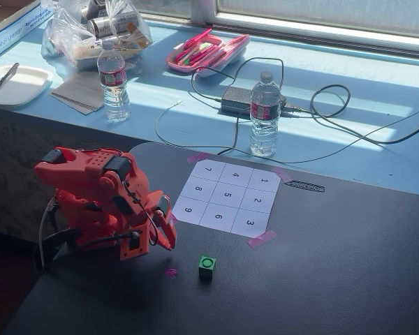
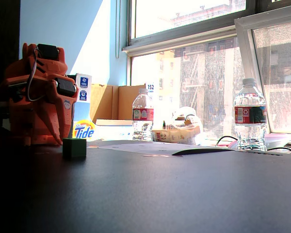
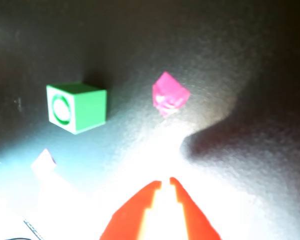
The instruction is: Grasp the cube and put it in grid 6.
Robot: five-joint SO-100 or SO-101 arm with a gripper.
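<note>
The small green cube (image 1: 207,266) with a dark ring on its top sits on the dark table, in front of the numbered white sheet and off it. It also shows in the other fixed view (image 2: 74,148) and at upper left of the wrist view (image 3: 77,107). Grid 6 (image 1: 219,217) is the middle cell of the sheet's near row, between 9 and 3, and is empty. My orange gripper (image 1: 169,244) hangs folded at the left, apart from the cube. In the wrist view the gripper (image 3: 165,182) has its jaws nearly touching, with nothing between them.
A scrap of pink tape (image 1: 171,272) lies on the table between gripper and cube, and shows in the wrist view (image 3: 170,95). Pink tape holds the sheet's corners (image 1: 262,239). Two water bottles (image 1: 265,115) (image 1: 114,80), cables and clutter stand on the light ledge behind.
</note>
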